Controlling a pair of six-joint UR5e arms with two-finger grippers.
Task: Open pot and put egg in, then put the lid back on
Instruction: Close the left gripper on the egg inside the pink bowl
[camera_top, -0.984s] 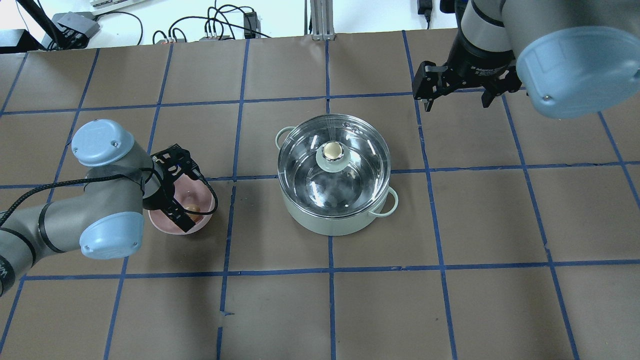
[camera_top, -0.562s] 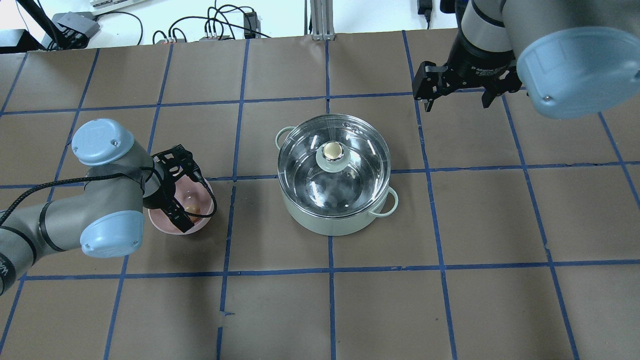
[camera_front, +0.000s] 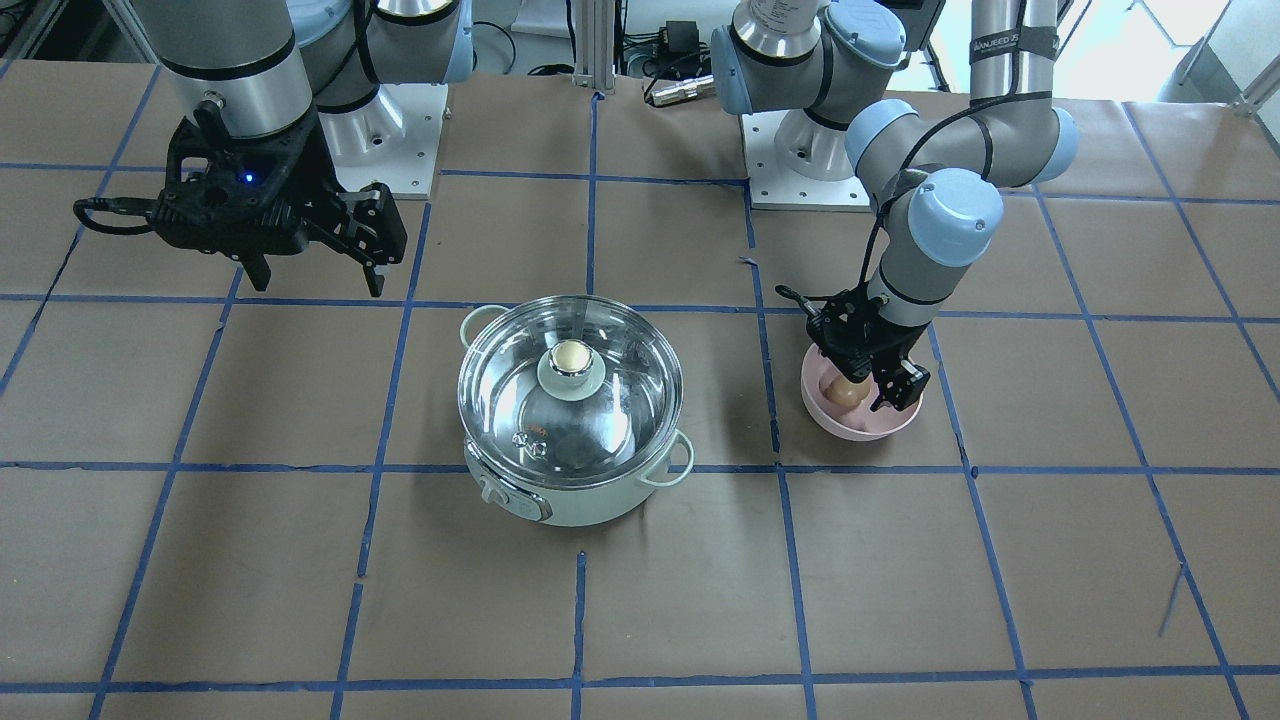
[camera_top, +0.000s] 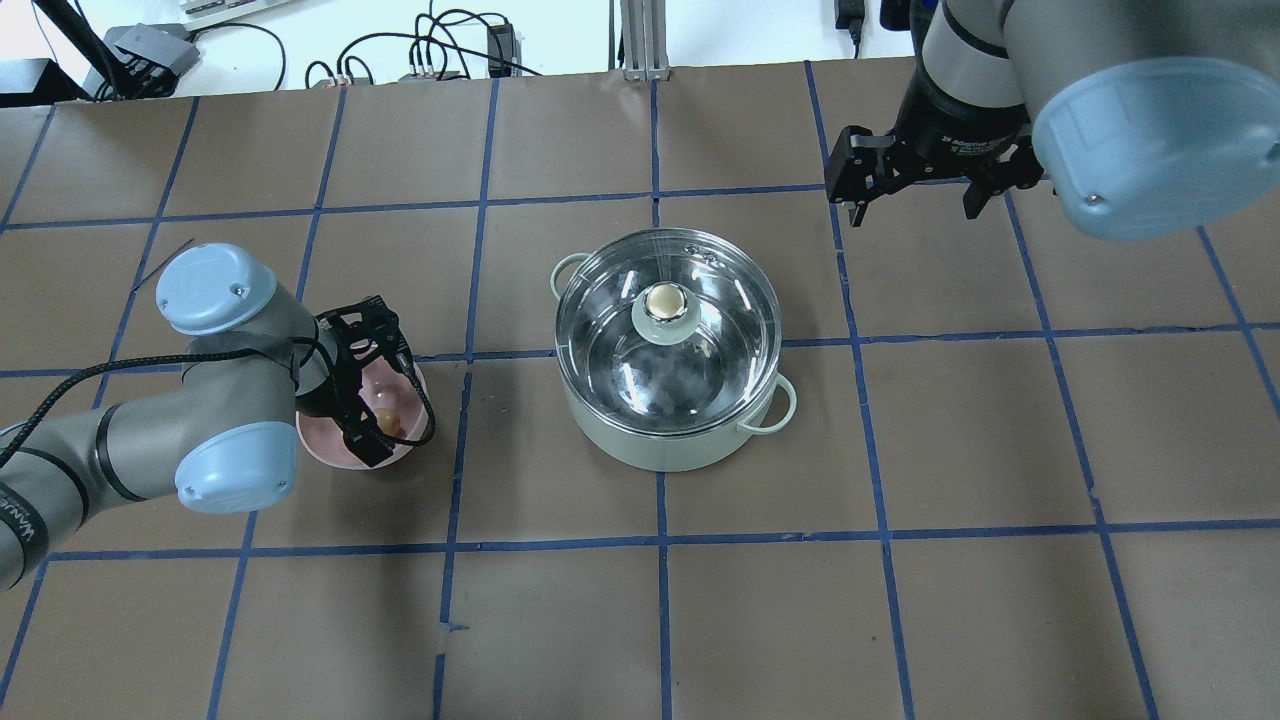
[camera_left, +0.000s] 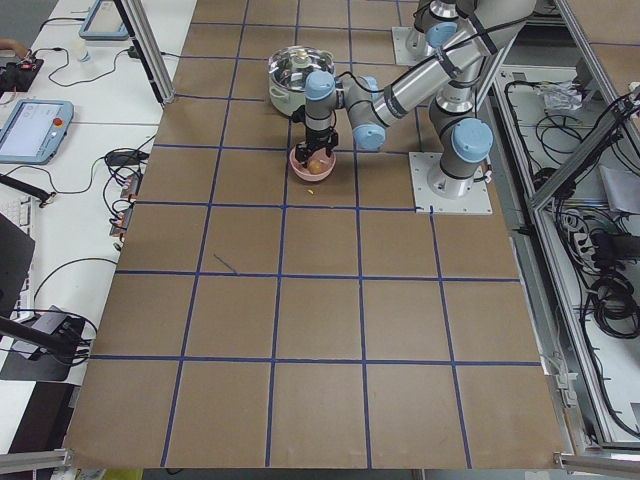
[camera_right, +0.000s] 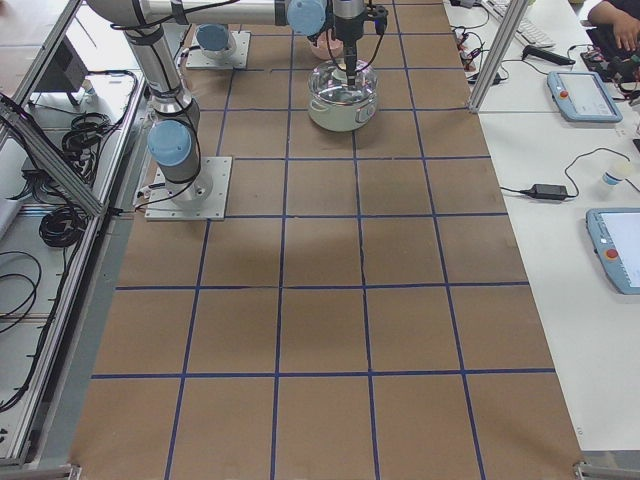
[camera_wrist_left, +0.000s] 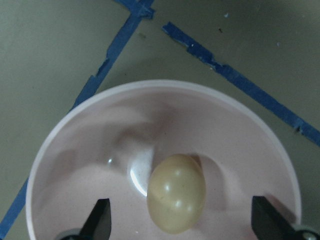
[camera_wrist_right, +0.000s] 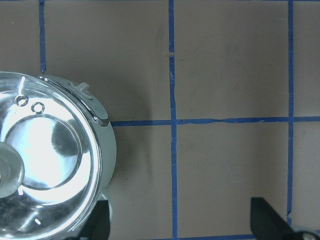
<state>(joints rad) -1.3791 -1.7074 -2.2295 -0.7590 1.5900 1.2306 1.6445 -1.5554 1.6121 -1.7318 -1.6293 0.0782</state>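
The mint-green pot (camera_top: 655, 452) stands mid-table with the glass lid (camera_top: 700, 350) on it, its knob (camera_top: 664, 304) upright. It also shows in the front view (camera_front: 570, 505) and at the left edge of the right wrist view (camera_wrist_right: 45, 165). The tan egg (camera_wrist_left: 176, 200) (camera_top: 388, 412) lies in a pink bowl (camera_wrist_left: 75, 150) left of the pot. My left gripper (camera_top: 375, 388) is open, down in the bowl, one finger on each side of the egg (camera_front: 843, 392). My right gripper (camera_top: 908, 205) is open and empty, held above the table beyond the pot's far right.
The pink bowl (camera_top: 325, 450) sits about one grid square left of the pot. The table is brown paper with blue tape grid lines. The robot bases (camera_front: 380, 130) stand at the table's near edge; cables lie off the far edge (camera_top: 430, 50).
My left arm has shifted a little to the right and the gripper has turned slightly over the bowl, still astride the egg. The right arm, pot and lid have hardly moved.
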